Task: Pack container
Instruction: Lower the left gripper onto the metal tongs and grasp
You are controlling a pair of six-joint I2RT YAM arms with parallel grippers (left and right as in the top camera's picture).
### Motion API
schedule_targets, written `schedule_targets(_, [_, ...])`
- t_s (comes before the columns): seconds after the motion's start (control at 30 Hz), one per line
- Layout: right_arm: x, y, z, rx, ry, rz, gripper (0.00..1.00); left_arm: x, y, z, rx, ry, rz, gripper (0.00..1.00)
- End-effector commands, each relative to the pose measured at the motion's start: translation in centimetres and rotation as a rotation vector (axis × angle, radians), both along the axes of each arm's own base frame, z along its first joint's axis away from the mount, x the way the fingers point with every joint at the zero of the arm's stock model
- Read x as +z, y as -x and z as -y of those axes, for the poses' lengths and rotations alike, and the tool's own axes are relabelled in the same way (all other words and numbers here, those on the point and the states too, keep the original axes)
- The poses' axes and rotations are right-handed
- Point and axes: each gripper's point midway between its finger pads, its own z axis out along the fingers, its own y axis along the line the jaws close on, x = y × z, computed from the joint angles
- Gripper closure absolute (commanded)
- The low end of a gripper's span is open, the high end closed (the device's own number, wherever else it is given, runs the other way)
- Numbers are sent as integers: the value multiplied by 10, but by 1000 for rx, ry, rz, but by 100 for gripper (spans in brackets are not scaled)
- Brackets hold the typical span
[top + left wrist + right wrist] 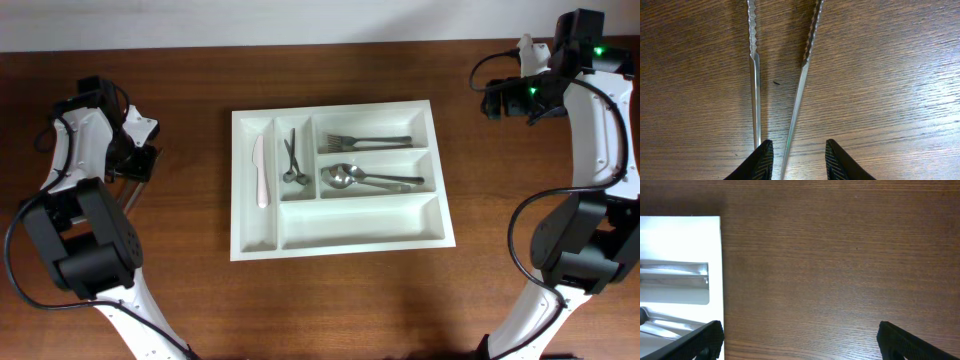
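The container, a white tray with five compartments, lies mid-table. It holds a white knife, small utensils, forks and spoons; its front wide compartment is empty. My left gripper is low over the table at the far left. In its wrist view, two long metal strips with scalloped ends lie on the wood. One runs between the parted fingers of the left gripper; the other passes under the left finger. My right gripper is open over bare wood beside the container's edge.
The dark wooden table surrounds the tray on all sides. The left arm's base and the right arm's base stand at the front edge. A pale wall strip runs along the table's far edge.
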Motion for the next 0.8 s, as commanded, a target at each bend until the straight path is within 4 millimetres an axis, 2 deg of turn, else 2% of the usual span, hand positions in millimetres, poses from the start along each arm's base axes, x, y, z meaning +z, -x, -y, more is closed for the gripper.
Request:
schedule_targets(0.0, [10, -1, 2, -14, 10, 22, 1, -6, 4, -4, -9, 1, -19, 64])
schedule_targets(0.27, [10, -1, 2, -14, 10, 22, 1, -19, 5, -4, -9, 7, -39, 64])
schedule_targets(0.47, [10, -1, 2, -14, 10, 22, 1, -39, 10, -2, -9, 23, -88, 64])
schedule_targets(0.77, [10, -1, 2, -14, 10, 22, 1, -43, 7, -3, -9, 20, -79, 67])
